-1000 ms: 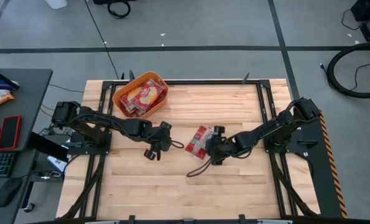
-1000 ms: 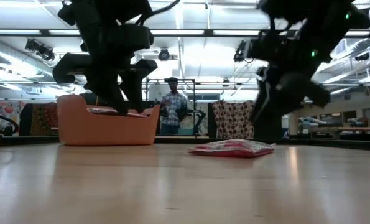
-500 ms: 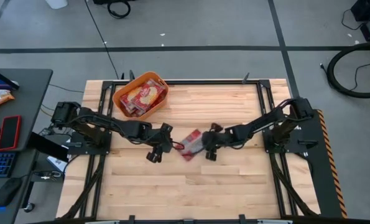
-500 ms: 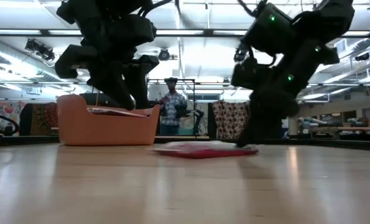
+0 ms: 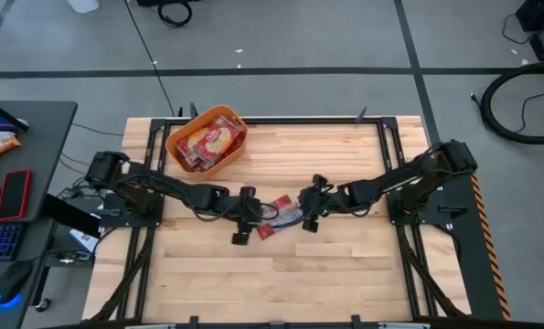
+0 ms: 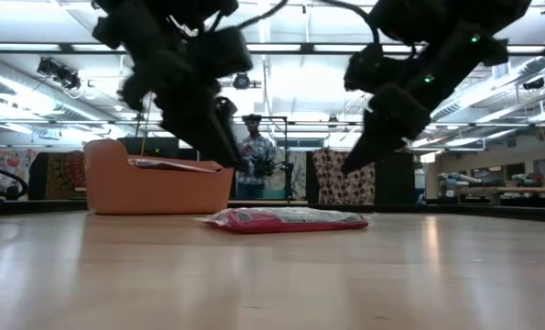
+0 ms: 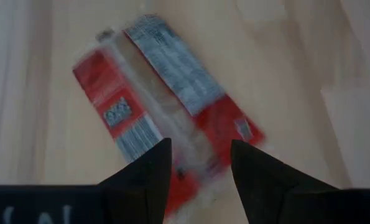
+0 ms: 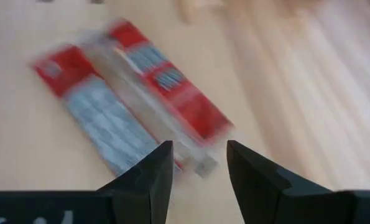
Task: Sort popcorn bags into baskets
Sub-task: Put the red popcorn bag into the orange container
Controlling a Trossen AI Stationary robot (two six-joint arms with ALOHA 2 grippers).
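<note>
Popcorn bag (image 5: 277, 217) lies flat mid-tabletop (image 5: 345, 274), between both hands. Left hand (image 5: 245, 228) and right hand (image 5: 308, 219) both released, empty. Step: pickup. Next, probably: left descends, grips, carries to orange basket (image 5: 173, 139).

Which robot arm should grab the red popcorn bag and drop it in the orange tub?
Probably the left gripper: it hangs over the flat red popcorn packet and is on the orange plastic tub's side. The right gripper is equally close.
</note>
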